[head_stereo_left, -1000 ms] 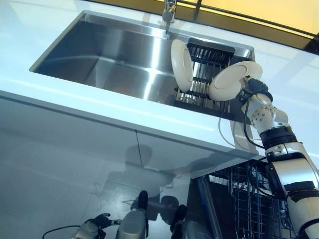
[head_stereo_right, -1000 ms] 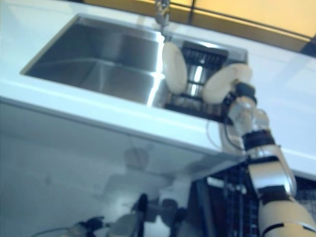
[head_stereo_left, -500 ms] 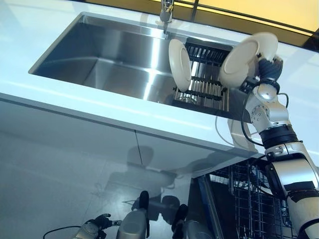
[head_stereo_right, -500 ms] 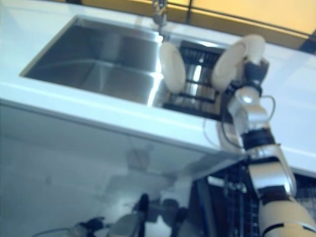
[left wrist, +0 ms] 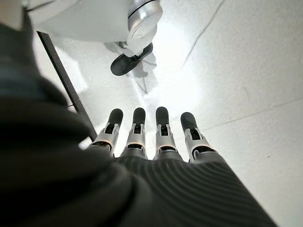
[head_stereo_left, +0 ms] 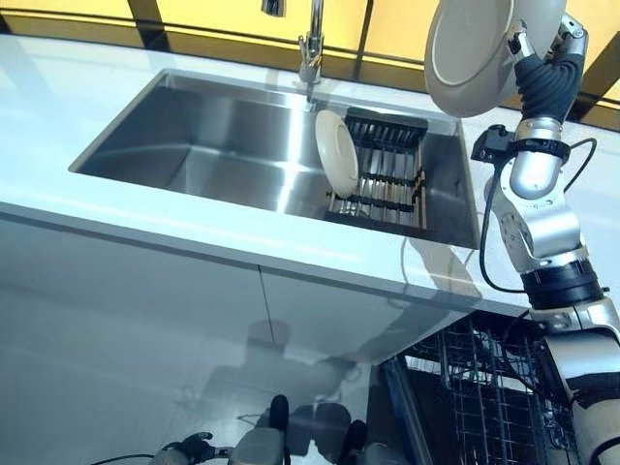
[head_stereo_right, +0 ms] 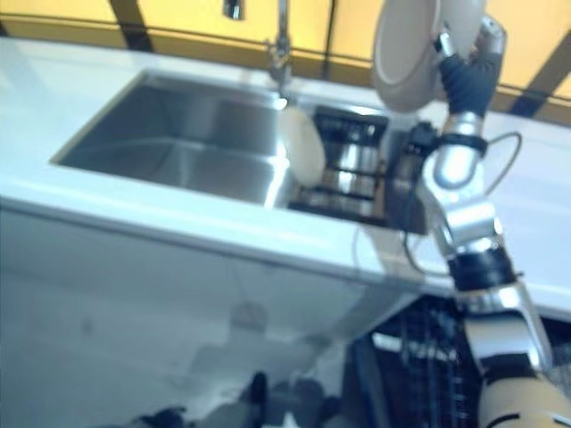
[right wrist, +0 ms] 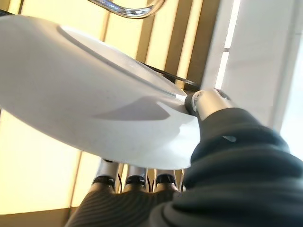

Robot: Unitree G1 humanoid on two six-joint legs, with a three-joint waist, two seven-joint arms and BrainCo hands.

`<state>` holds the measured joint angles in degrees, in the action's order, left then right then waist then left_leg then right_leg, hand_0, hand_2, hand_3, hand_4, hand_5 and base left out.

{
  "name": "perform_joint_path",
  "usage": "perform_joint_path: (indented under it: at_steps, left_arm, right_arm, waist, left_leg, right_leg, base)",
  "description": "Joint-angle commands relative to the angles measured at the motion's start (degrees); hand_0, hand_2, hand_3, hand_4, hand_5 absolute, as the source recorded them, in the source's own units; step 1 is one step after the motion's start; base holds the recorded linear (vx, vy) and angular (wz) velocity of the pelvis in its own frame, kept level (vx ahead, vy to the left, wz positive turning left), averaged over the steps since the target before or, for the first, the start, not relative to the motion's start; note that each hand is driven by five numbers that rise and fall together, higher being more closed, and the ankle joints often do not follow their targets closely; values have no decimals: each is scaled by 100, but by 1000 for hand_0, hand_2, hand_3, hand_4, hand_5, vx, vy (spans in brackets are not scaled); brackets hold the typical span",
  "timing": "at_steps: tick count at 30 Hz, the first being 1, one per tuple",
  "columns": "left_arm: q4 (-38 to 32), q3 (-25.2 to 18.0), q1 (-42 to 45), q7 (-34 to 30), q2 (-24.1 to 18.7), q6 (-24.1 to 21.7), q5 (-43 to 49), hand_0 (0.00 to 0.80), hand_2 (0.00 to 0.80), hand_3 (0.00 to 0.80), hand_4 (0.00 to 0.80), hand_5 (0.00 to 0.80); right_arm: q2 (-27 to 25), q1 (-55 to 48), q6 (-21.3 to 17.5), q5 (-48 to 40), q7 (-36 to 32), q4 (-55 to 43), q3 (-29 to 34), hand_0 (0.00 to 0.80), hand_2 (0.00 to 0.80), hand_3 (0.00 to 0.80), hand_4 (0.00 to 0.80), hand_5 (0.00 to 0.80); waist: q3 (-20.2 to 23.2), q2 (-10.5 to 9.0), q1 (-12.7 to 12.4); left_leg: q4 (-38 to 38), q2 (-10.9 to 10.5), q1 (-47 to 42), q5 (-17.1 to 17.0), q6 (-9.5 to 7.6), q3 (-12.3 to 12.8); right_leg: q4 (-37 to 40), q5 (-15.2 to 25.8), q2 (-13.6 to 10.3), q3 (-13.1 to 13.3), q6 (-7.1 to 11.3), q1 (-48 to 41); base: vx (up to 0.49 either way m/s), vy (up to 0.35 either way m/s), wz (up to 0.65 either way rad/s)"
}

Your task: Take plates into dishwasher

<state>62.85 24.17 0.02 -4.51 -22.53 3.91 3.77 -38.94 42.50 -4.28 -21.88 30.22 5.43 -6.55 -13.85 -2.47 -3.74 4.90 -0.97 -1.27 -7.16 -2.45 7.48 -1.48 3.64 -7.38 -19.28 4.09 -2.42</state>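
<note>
My right hand [head_stereo_left: 542, 70] is shut on a white plate [head_stereo_left: 475, 53] and holds it tilted, high above the right end of the sink. In the right wrist view the thumb [right wrist: 208, 101] presses on the plate's [right wrist: 94, 94] rim and the fingers [right wrist: 135, 182] lie under it. A second white plate [head_stereo_left: 336, 153] stands upright in the black dish rack [head_stereo_left: 392, 174] inside the sink. The dishwasher's wire rack [head_stereo_left: 484, 397] is pulled out at the lower right, under the counter. My left hand [head_stereo_left: 189, 449] hangs low over the floor, its fingers [left wrist: 147, 137] straight and empty.
The steel sink [head_stereo_left: 213, 145] is set in a white counter [head_stereo_left: 145, 218] with a faucet [head_stereo_left: 310, 44] at its back. A white cabinet front [head_stereo_left: 145, 310] runs under the counter, left of the dishwasher.
My right hand has lifted the plate from beside the dish rack to well above the sink. The view has also shifted, so the camera moved.
</note>
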Motion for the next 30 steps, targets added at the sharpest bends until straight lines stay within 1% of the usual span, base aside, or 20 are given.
perform_joint_path:
  at_steps: [1,3,6,8,9,10,11,12,13,14,15,17,19,20,22,24,26,27,28,30]
  left_arm:
    - [175,61,-5,-99,296,-160,344,0,0,0,0,0]
    - [219,54,-49,-79,287,-114,380,0,0,0,0,0]
    - [262,16,-100,-82,263,-60,465,0,0,0,0,0]
    - [320,-28,-152,-126,202,5,589,0,0,0,0,0]
    - [333,-29,-160,-139,184,21,620,0,0,0,0,0]
    - [334,-45,-171,-151,157,83,649,0,0,0,0,0]
    - [351,-61,-195,-172,133,102,678,0,0,0,0,0]
    - [393,-39,-222,-135,108,111,664,0,0,0,0,0]
    - [407,-58,-226,-69,105,140,588,0,0,0,0,0]
    - [420,-119,-224,-15,93,154,502,0,0,0,0,0]
    - [415,-196,-243,10,79,166,456,0,0,0,0,0]
    - [436,-245,-310,65,64,158,344,0,0,0,0,0]
    - [470,-223,-361,48,44,109,227,0,0,0,0,0]
    - [475,-208,-376,25,30,77,167,0,0,0,0,0]
    - [456,-218,-412,-31,5,54,63,0,0,0,0,0]
    - [440,-242,-468,-47,6,55,45,0,0,0,0,0]
    - [436,-274,-540,-9,12,66,-1,0,0,0,0,0]
    - [419,-329,-573,14,28,103,-22,0,0,0,0,0]
    - [383,-364,-596,38,48,137,-27,0,0,0,0,0]
    - [303,-423,-617,88,121,119,-84,0,0,0,0,0]
  right_arm:
    - [-540,-219,-264,-81,-218,-524,662,800,800,800,800,800]
    - [-601,-730,-267,-186,-362,-817,964,800,800,800,800,800]
    - [-668,-1153,-301,-255,-463,-1019,1211,800,800,800,800,800]
    - [-706,-1627,-349,-265,-545,-1217,1495,800,800,800,800,800]
    - [-708,-1732,-352,-275,-566,-1260,1557,800,800,800,800,800]
    - [-704,-1945,-329,-320,-675,-1363,1691,800,800,800,800,800]
    - [-699,-2061,-353,-324,-707,-1384,1751,800,800,800,800,800]
    - [-704,-2218,-334,-242,-758,-1432,1831,800,800,800,800,800]
    - [-734,-2306,-380,-296,-815,-1461,1877,800,800,800,800,800]
    - [-749,-2376,-428,-411,-910,-1476,1911,800,800,800,800,800]
    - [-759,-2429,-492,-492,-966,-1476,1913,800,800,800,800,800]
    - [-802,-2520,-688,-601,-1032,-1462,1892,800,800,800,800,800]
    - [-819,-2536,-785,-565,-1172,-1443,1841,800,800,800,800,800]
    - [-823,-2481,-757,-573,-1285,-1421,1782,800,800,800,800,800]
    - [-828,-2354,-695,-564,-1458,-1321,1622,800,800,800,800,800]
    - [-825,-2266,-598,-655,-1594,-1214,1475,800,800,800,800,800]
    - [-796,-2176,-467,-820,-1737,-1147,1324,800,800,800,800,800]
    - [-784,-2138,-385,-861,-1832,-1141,1258,800,800,800,800,800]
    - [-810,-2110,-243,-903,-1880,-1176,1186,800,800,800,800,800]
    - [-908,-2108,24,-834,-1987,-1283,1103,800,800,800,800,800]
  waist:
    - [373,119,194]
    - [421,94,380]
    - [448,72,546]
    - [462,30,727]
    - [460,20,760]
    - [430,7,865]
    - [417,-9,910]
    - [378,-32,985]
    - [347,-37,1005]
    - [325,-14,1041]
    - [317,0,1064]
    - [331,36,1110]
    - [384,52,1167]
    - [422,38,1179]
    - [516,-17,1189]
    - [607,-107,1202]
    - [666,-232,1169]
    - [686,-284,1142]
    - [685,-337,1129]
    - [650,-366,1129]
  left_leg:
    - [11,-216,-466,1410,-365,78]
    - [11,-209,-494,1465,-391,166]
    - [11,-192,-501,1507,-404,277]
    - [11,-150,-520,1544,-405,522]
    - [11,-129,-526,1546,-398,608]
    - [11,-73,-552,1540,-384,821]
    - [11,-54,-555,1540,-383,935]
    - [11,-22,-581,1525,-390,1066]
    - [11,17,-610,1526,-400,1272]
    - [11,59,-670,1554,-407,1386]
    - [11,98,-685,1545,-422,1570]
    - [9,167,-675,1544,-448,1851]
    - [-157,240,-555,1662,-431,2123]
    - [-264,284,-470,1696,-405,2254]
    - [-394,346,-353,1703,-354,2452]
    - [-476,440,-239,1647,-257,2644]
    - [-582,623,-50,1510,-71,2909]
    - [-588,691,14,1427,39,3009]
    - [-573,748,66,1325,149,3044]
    - [-509,828,127,1100,336,2931]
  right_leg:
    - [-1051,-524,174,205,223,312]
    - [-1141,-382,180,382,285,403]
    - [-1171,-251,212,544,336,520]
    - [-1068,-99,257,669,412,630]
    - [-1013,-37,271,689,439,666]
    - [-923,66,307,722,498,794]
    - [-844,50,350,766,513,846]
    - [-803,85,369,764,535,919]
    - [-899,108,308,631,544,967]
    - [-1137,72,186,499,599,960]
    - [-1339,11,83,380,558,921]
    - [-1825,-171,-104,227,384,783]
    - [-2032,-271,-217,199,290,569]
    - [-2006,-330,-234,180,272,410]
    - [-1685,-471,-165,121,242,44]
    - [-1157,-740,31,63,192,-317]
    - [-503,-1166,318,-73,44,-604]
    - [-248,-1174,397,-171,12,-681]
    - [-1,-1112,491,-149,-34,-738]
    - [153,-1028,600,-38,-139,-697]
  base:
    - [-96,120,-35]
    - [-73,95,-40]
    - [-62,62,-42]
    - [-72,51,-58]
    - [-94,29,-68]
    - [-102,14,-83]
    - [-142,5,-92]
    - [-136,4,-95]
    - [-118,41,-90]
    - [-105,48,-90]
    - [-93,27,-102]
    - [-128,-54,-147]
    - [-142,-139,-121]
    - [-145,-224,-92]
    - [-152,-313,-96]
    - [-220,-466,-79]
    - [-354,-634,-84]
    - [-391,-664,-66]
    - [-378,-633,-58]
    - [-342,-548,-46]
